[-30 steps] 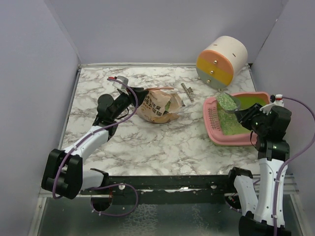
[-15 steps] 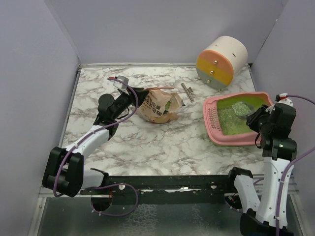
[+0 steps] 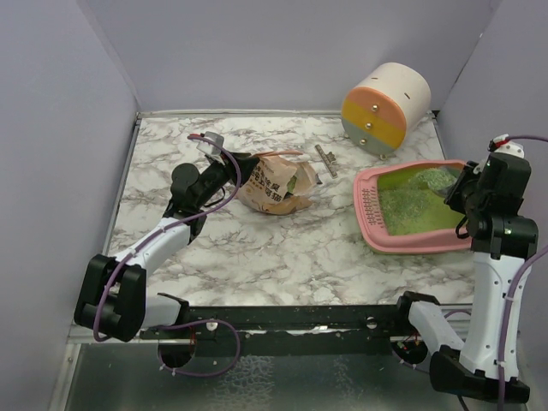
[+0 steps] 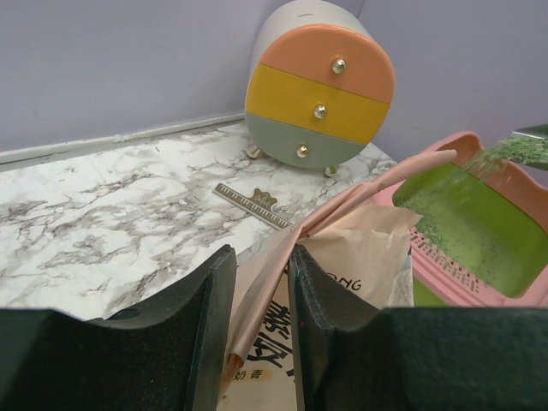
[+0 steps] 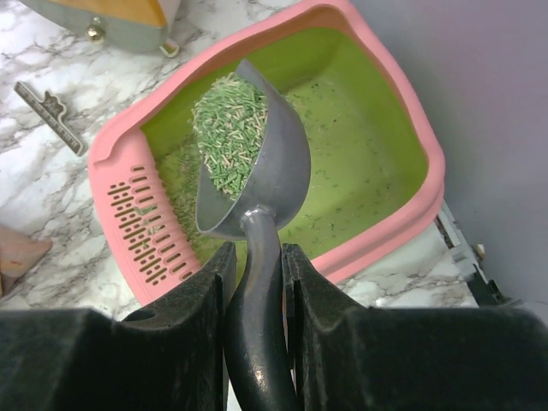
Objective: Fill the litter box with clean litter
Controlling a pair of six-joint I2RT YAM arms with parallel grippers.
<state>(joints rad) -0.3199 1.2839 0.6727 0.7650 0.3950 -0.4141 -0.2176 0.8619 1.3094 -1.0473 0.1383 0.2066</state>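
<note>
Marble table [image 3: 257,248]: litter box [image 5: 111,163] under right gripper [image 5: 254,257]'s scoop [image 5: 282,163].

Glossy plastic litter box [image 5: 432,167] — matt metal scoop [image 5: 282,163]

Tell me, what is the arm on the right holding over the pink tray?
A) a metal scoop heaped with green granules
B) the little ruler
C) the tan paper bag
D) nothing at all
A: in the right wrist view, the right arm's jaws are shut on the handle of the scoop, whose bowl is full of litter above the litter box.
</note>
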